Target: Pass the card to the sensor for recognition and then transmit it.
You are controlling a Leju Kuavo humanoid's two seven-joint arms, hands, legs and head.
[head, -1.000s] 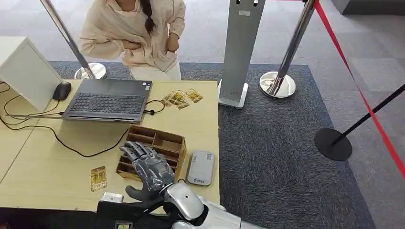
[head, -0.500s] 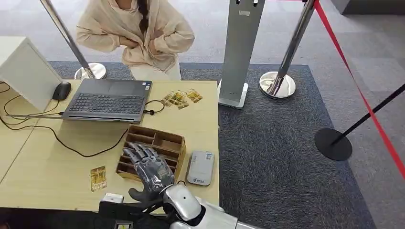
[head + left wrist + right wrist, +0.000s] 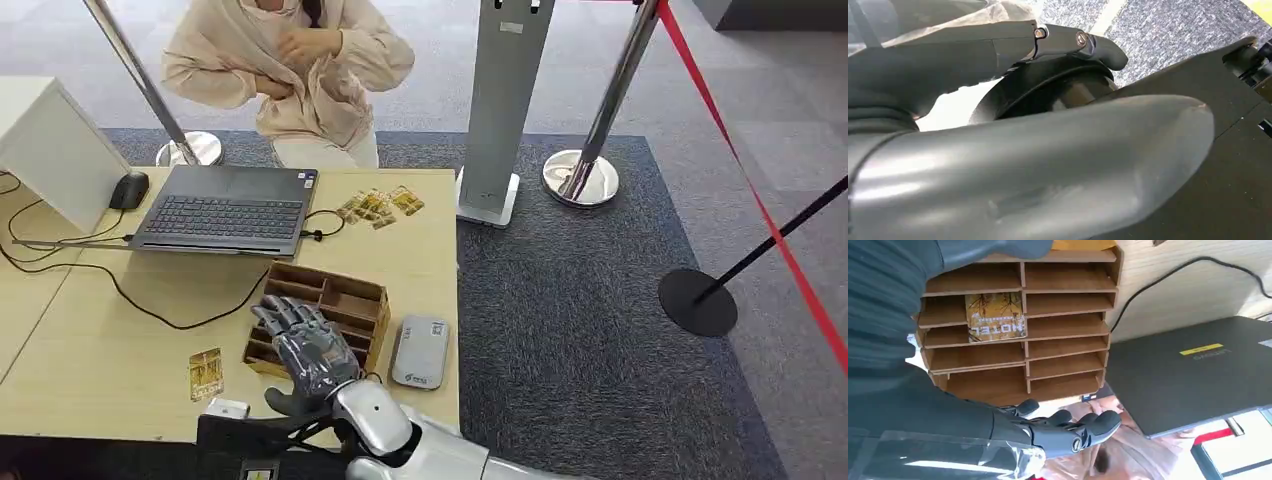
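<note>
The robot's right hand (image 3: 305, 352), dark grey and many-fingered at the end of a silver arm, hovers with fingers spread and nothing in them over the near side of a brown wooden organiser (image 3: 322, 320) divided into shallow compartments, on a pale wood-grain table (image 3: 110, 350). In the right wrist view, a glossy gold-and-brown card marked "HOTEL" (image 3: 996, 316) stands in one compartment of the left column, flat face toward the camera, its short side running along the shelf. The card lies between the thumb and the spread fingers (image 3: 1083, 432), so the reach looks to be forward and down into the organiser; whether the fingertips already touch the wood cannot be told.

The left hand (image 3: 998, 165) appears in its own wrist view as a smooth grey cover and dark fingers close to the lens; its state cannot be told, and it seems well clear of the table work, leaving the right hand the nearer one.

A rounded grey-white plastic card sensor (image 3: 421, 351) lies flat just beside the organiser toward the table's right edge, near the right hand. A second gold card (image 3: 206, 373) lies flat on the table to the organiser's left, and several more are fanned out (image 3: 380, 207) beside a dark grey open laptop (image 3: 228, 210). A person in a cream top (image 3: 290, 70) sits beyond the table.
</note>
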